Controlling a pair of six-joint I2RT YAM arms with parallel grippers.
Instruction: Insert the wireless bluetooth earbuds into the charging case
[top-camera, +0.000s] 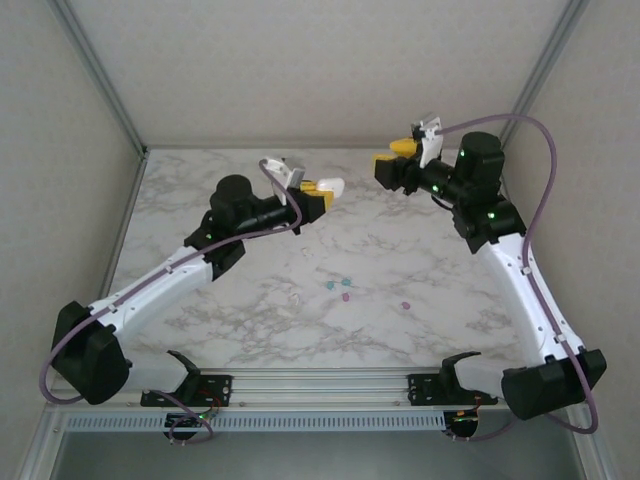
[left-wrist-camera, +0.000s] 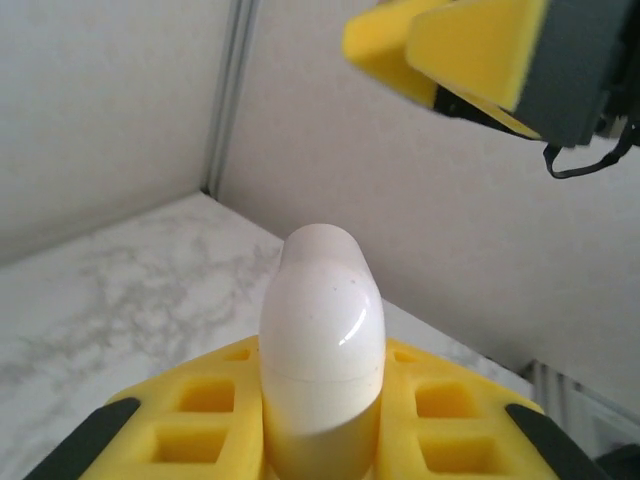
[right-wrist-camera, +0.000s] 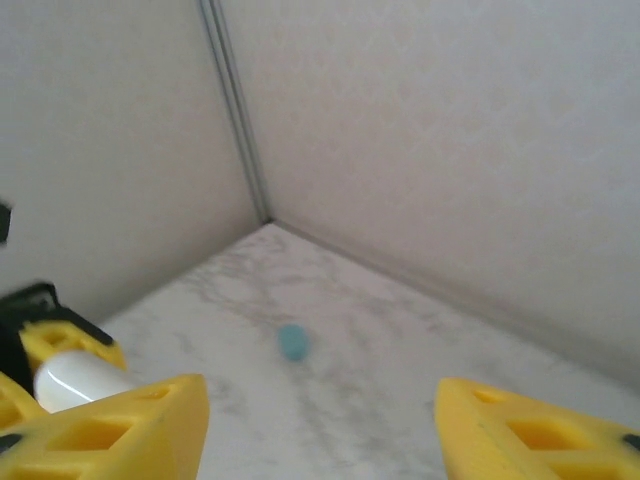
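Overall: two arms reach over a marbled tabletop (top-camera: 240, 310), and their hands face each other, apart, above its far half.
Left hand (top-camera: 322, 190): clenched on the charging case; the yellow fingers (left-wrist-camera: 200, 410) press it from both sides.
Charging case (left-wrist-camera: 322, 340): white, rounded and glossy, with a fine seam across its lower part. It stands up out of the left grip, clear of the tabletop, with its domed end towards the right hand.
Right hand (right-wrist-camera: 320, 390): released, with the two yellow fingers (right-wrist-camera: 120, 425) part open and nothing between them. It hangs in the air near the far right wall, somewhat higher than the case.
Wireless bluetooth earbuds (top-camera: 346, 296): tiny teal and pink pieces lying loose on the tabletop between the arms, nearer the bases than either hand. Two teal and one pink lie close together, and another pink lies apart to the right. None touches a hand or the case.
Teal object (right-wrist-camera: 293, 342): small and rounded, on the tabletop towards the far left corner; earbud or case cannot be told.
Corner post (left-wrist-camera: 228, 100): grey upright where two pale walls meet.
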